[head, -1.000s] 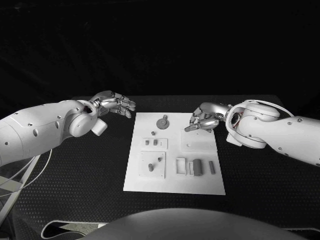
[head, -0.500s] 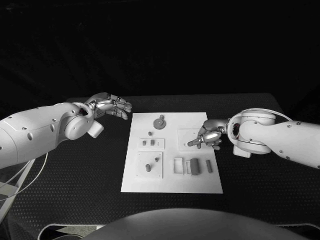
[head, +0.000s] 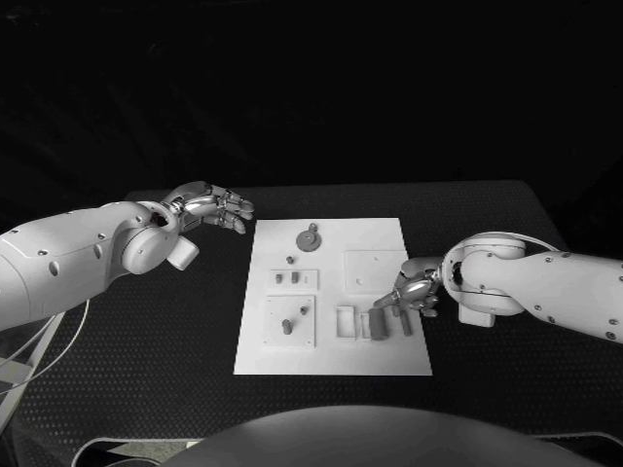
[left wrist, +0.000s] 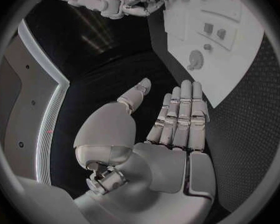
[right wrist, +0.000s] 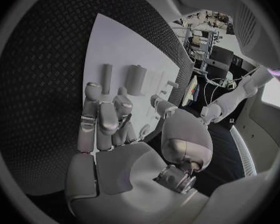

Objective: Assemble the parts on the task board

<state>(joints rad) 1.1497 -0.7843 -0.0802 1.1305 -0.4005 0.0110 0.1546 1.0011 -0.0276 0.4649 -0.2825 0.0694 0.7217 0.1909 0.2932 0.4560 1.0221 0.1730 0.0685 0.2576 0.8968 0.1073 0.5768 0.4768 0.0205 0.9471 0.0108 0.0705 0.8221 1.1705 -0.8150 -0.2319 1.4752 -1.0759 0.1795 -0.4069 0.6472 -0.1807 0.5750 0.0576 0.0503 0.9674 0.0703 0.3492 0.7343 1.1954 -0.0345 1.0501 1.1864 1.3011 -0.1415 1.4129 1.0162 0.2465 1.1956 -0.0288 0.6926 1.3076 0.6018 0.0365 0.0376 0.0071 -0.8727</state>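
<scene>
The white task board (head: 371, 238) lies mid-table with grey parts on it. A round disc (head: 309, 239) sits at its far end, two small blocks (head: 292, 279) stand on an oblong plate, and pegs (head: 299, 317) stand nearer. Close to the near right edge lie a wide bar (head: 379, 325) and a thin bar (head: 406, 322). My right hand (head: 414, 290) hovers at the board's right edge just beyond these bars, fingers apart, holding nothing. The right wrist view shows the hand (right wrist: 109, 129) reaching toward the thin bar (right wrist: 106, 75) and wide bar (right wrist: 136, 79). My left hand (head: 213, 208) is open beside the board's far left corner.
Black textured table (head: 508, 370) surrounds the board on all sides. In the left wrist view my left hand (left wrist: 171, 119) is over the black surface, with the board (left wrist: 239, 50) and disc (left wrist: 195, 59) beyond its fingertips.
My right hand has moved from the board's far right part toward me along the right edge, down to the bars. The left hand has barely shifted.
</scene>
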